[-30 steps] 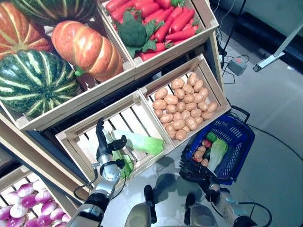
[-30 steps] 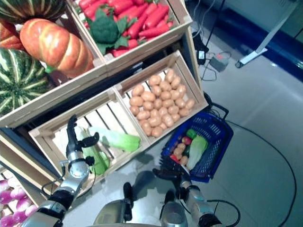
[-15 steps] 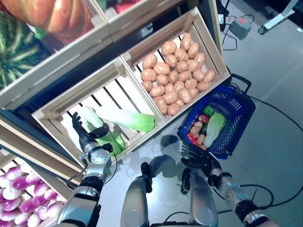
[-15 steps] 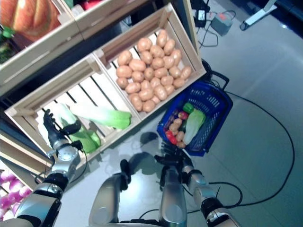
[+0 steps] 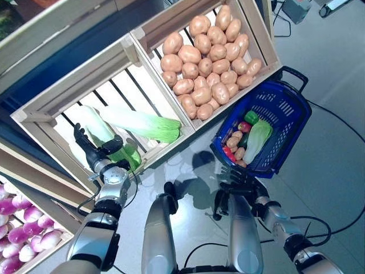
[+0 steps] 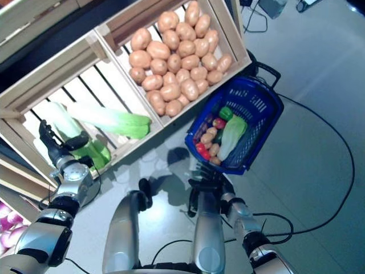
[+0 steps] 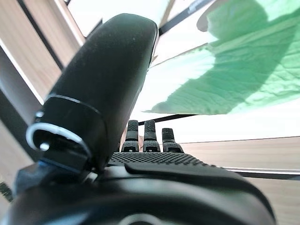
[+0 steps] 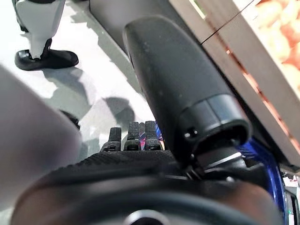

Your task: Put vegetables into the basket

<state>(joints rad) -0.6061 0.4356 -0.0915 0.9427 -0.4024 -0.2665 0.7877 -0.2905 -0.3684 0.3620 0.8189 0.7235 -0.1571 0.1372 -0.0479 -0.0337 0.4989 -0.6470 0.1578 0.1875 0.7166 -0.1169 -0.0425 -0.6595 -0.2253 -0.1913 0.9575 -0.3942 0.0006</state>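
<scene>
My left hand is inside the slatted wooden crate, open, with straight fingers and the thumb spread. It is right beside a short green leafy cabbage with a white stalk. In the left wrist view its fingers point at the green leaf. The blue basket stands on the floor at the right. It holds a pale green cabbage, a red and a green pepper and small potatoes. My right hand is open, just before the basket's near rim; the basket also shows in the right wrist view.
A long pale green cabbage lies across the slatted crate behind my left hand. A crate of potatoes stands behind and to the left of the basket. A lower shelf edge runs at the left. Grey floor lies to the right of the basket.
The whole picture has shifted: the camera has tilted down and the upper shelf has left the view. My left hand stays by the green cabbage; my right hand stays by the basket's rim.
</scene>
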